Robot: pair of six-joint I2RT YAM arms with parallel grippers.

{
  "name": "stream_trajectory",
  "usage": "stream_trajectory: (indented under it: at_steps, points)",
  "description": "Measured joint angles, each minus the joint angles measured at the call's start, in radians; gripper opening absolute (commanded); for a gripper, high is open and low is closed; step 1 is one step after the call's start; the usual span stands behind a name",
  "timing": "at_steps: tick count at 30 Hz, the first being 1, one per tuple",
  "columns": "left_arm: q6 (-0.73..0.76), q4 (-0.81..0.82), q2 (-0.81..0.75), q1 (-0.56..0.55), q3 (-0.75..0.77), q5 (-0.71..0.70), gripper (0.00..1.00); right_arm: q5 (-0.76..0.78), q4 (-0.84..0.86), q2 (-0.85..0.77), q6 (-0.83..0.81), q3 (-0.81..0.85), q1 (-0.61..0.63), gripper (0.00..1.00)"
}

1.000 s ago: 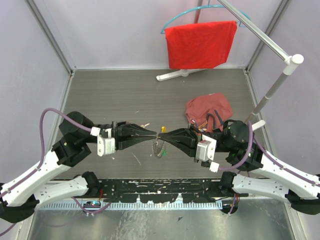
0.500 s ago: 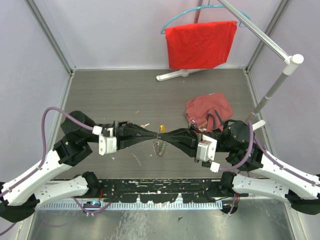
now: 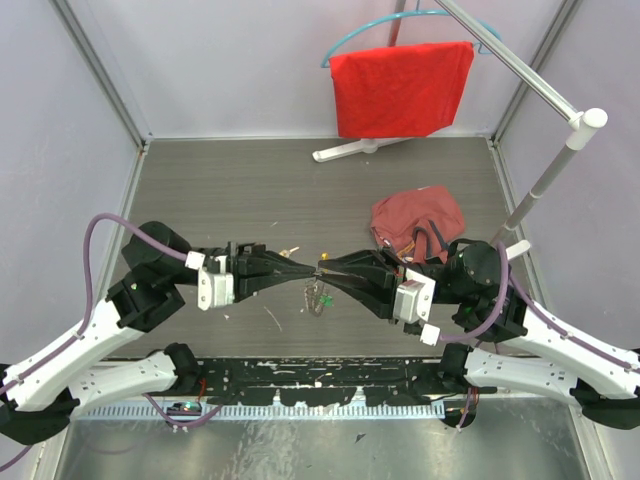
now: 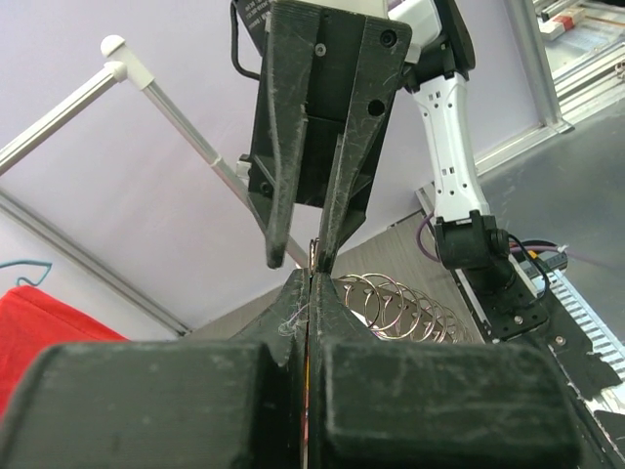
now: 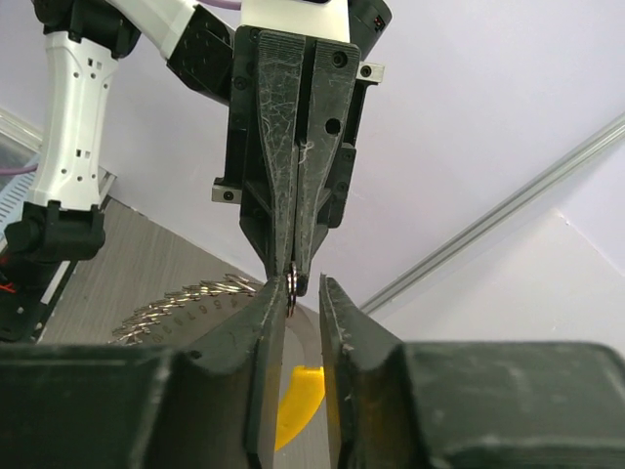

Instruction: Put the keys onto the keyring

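Keyring half hidden behind the jaws (blurred overhead).

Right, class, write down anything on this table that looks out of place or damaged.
A crumpled reddish cloth lies heaped beside the right arm, cords trailing from it. The black strip at the near edge is badly scuffed white.

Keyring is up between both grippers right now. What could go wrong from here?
1. The left gripper pinches only the thin wire of the keyring at its very tip, while the right gripper has its jaws parted; the ring could twist or slip out and drop to the table.
2. Both grippers' tips nearly touch, so any push forward risks a finger clash.
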Motion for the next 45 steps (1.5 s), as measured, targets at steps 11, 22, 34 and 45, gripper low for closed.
stream_trajectory:
  at_steps: [11,22,34,45]
  points:
    - [0.050,-0.085,-0.002,0.000,0.008,-0.016,0.00,0.021,-0.111,-0.001,-0.040,0.038,0.000,0.34]
    - [0.090,-0.133,-0.019,0.000,0.011,-0.043,0.00,0.021,-0.229,0.000,-0.072,0.078,0.000,0.32]
    - [0.095,-0.140,-0.016,0.000,0.015,-0.042,0.00,0.020,-0.228,0.019,-0.075,0.078,0.000,0.20]
    - [0.102,-0.154,-0.014,0.000,0.015,-0.041,0.00,0.021,-0.226,0.019,-0.072,0.078,0.000,0.01]
